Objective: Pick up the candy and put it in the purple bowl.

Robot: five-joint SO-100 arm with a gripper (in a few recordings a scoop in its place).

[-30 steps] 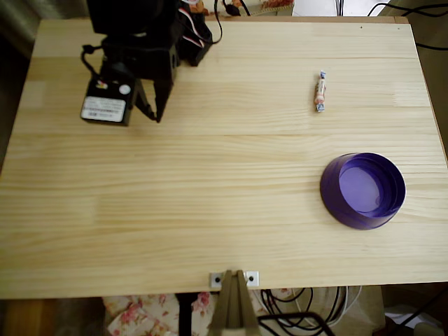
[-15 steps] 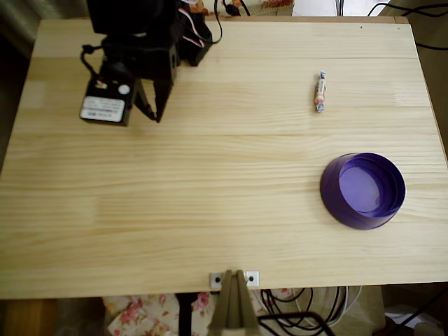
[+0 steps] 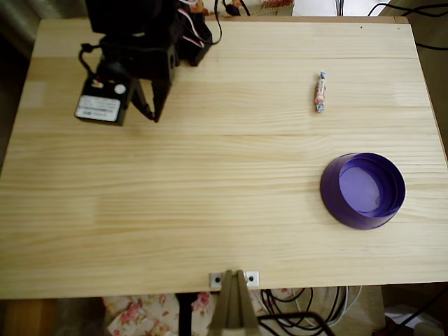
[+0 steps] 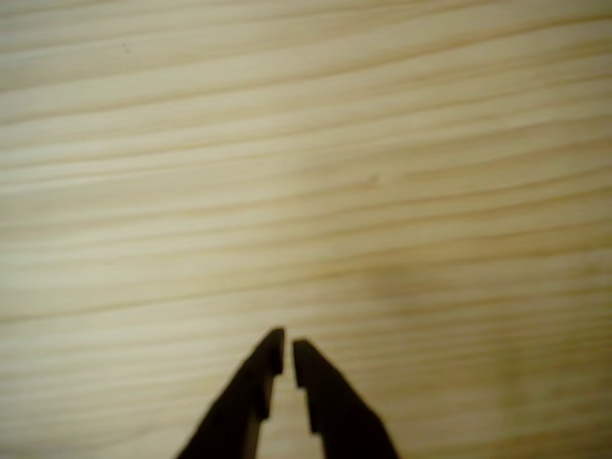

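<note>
The candy (image 3: pixel 320 92), a small pale wrapped sweet with twisted ends, lies on the wooden table at the upper right of the overhead view. Below it sits the purple bowl (image 3: pixel 362 190), upright with nothing inside. My black gripper (image 3: pixel 152 115) hovers at the upper left, far from both. In the wrist view the gripper (image 4: pixel 288 354) has its two dark fingertips almost touching, shut with nothing between them, over bare wood grain.
The arm's base and cables (image 3: pixel 192 28) sit at the table's (image 3: pixel 210 182) top edge. A small metal clamp (image 3: pixel 234 278) is fixed at the front edge. Cables hang beyond the table's corners.
The arm has barely moved in the overhead view. The candy and bowl have not moved.
</note>
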